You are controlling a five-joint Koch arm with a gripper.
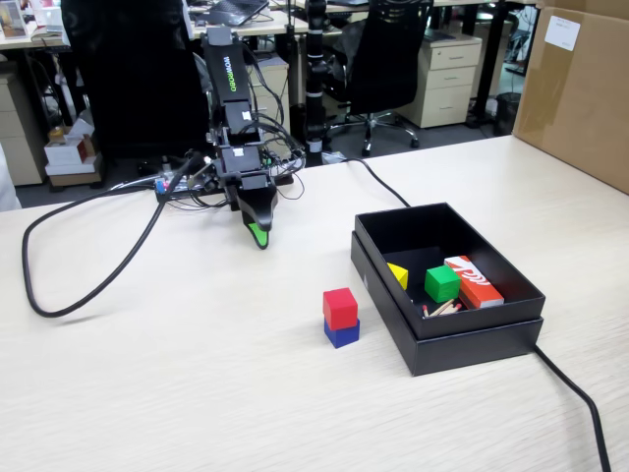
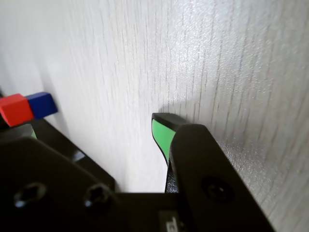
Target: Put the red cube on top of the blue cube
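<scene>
The red cube (image 1: 340, 307) is sitting squarely on the blue cube (image 1: 342, 333) beside the black box (image 1: 472, 339), so the gripper (image 1: 258, 236) is hanging well apart, empty, its opening impossible to tell.

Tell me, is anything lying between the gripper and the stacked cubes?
Nothing: in the fixed view only bare table lies between the gripper and the red cube, which sits on the blue cube.
</scene>
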